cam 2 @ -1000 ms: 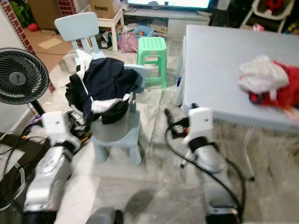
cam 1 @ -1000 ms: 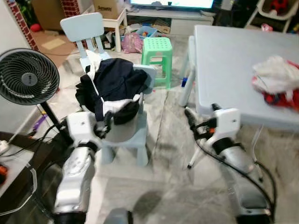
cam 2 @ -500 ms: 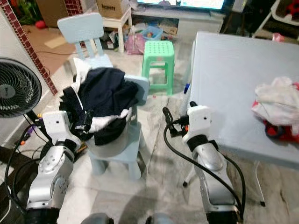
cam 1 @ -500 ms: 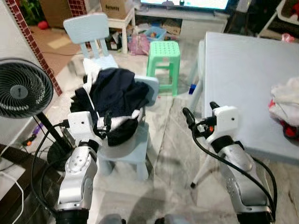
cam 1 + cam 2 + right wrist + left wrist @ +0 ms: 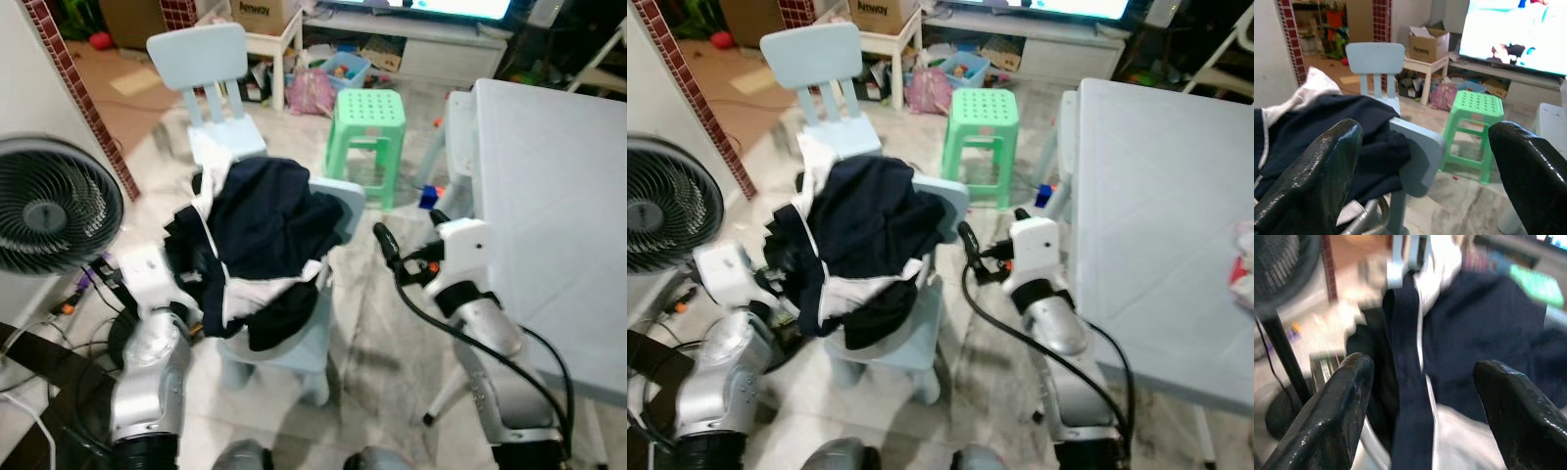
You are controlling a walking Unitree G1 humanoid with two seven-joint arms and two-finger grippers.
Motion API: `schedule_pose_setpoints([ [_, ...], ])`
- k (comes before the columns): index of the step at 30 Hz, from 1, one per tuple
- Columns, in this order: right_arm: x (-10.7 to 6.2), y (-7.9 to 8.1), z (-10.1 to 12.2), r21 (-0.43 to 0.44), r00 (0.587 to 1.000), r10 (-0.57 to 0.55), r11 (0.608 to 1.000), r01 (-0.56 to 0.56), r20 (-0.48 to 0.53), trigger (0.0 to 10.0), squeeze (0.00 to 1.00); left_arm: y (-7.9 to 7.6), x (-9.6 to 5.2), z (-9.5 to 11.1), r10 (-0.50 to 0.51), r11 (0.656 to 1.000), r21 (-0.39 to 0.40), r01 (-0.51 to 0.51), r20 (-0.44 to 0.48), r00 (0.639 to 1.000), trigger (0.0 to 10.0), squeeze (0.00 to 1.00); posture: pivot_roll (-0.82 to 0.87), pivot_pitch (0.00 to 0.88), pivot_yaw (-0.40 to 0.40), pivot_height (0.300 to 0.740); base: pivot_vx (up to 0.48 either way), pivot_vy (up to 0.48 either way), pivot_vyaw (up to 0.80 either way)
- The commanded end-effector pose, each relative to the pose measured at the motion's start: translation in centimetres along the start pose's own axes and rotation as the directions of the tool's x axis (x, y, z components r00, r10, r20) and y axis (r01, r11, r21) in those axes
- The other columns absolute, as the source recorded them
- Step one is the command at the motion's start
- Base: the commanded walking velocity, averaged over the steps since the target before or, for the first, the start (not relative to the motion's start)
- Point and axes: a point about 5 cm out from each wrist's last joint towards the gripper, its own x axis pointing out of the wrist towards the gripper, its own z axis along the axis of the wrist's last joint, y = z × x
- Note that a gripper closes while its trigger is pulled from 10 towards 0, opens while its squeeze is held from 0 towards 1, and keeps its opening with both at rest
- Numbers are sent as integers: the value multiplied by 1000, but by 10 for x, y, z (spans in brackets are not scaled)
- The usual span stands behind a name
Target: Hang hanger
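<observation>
Left gripper [image 5: 1418, 396] fingers spread wide, empty, just left of navy-and-white jacket [image 5: 260, 235] heaped on near pale-blue chair [image 5: 338, 211]. Right gripper [image 5: 1425, 161] fingers wide apart, empty, right of chair. Hanger: cannot tell where.

The dark clothing [image 5: 260, 235] draped over the pale blue chair [image 5: 338, 211] covered most of its seat and backrest, and whatever lay beneath the heap could not be made out. The left end effector [image 5: 1420, 396] was just left of that clothing in the head views; in the left wrist view the picture was smeared, and both black fingers [image 5: 1337, 416] ran off its edge. The fan [image 5: 54, 206] was cut by the frame edge, as was the grey surface [image 5: 558, 196]. A red and white bundle [image 5: 1244, 264] showed as a mere sliver. No hanger could be told apart anywhere.
</observation>
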Motion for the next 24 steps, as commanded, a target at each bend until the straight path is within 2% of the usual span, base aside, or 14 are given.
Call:
schedule_pose_setpoints([
  [1, -1, -3, -2, -1, 1000, -1, 1000, 1, -18, 10000, 0, 10, 0, -12, 32, 999, -11, -33, -88, 996, 10000, 0, 31, 67, -52, 740, 0, 0, 0],
  [3, -1, -3, -2, -6, 1000, 8, 1000, -8, -23, 10000, 0, 16, 1, -22, 48, 998, -31, -54, -152, 987, 10000, 0, 24, 73, -59, 740, 0, 0, 0],
  [6, -1, -4, -1, -10, 1000, 17, 1000, -17, -26, 10000, 0, 20, 1, -26, 51, 996, -57, -62, -168, 984, 10000, 0, 17, 77, -64, 740, 0, 0, 0],
  [11, -9, -4, -1, -21, 998, 38, 999, -39, -48, 10000, 0, 32, 0, -37, 89, 994, -36, -101, -240, 967, 10000, 0, 0, 103, -65, 740, 0, 0, 0],
  [17, -14, -2, -2, -11, 996, 62, 998, -63, -64, 10000, 0, 35, -2, -39, 82, 994, -48, -97, -260, 962, 10000, 0, 7, 114, -70, 740, 0, 0, 0],
  [24, -19, 5, 9, -10, 990, 117, 993, -118, -75, 10000, 0, 41, -9, -63, 75, 989, -94, -111, -326, 942, 10000, 0, -54, 167, -134, 740, 0, 0, 0],
])
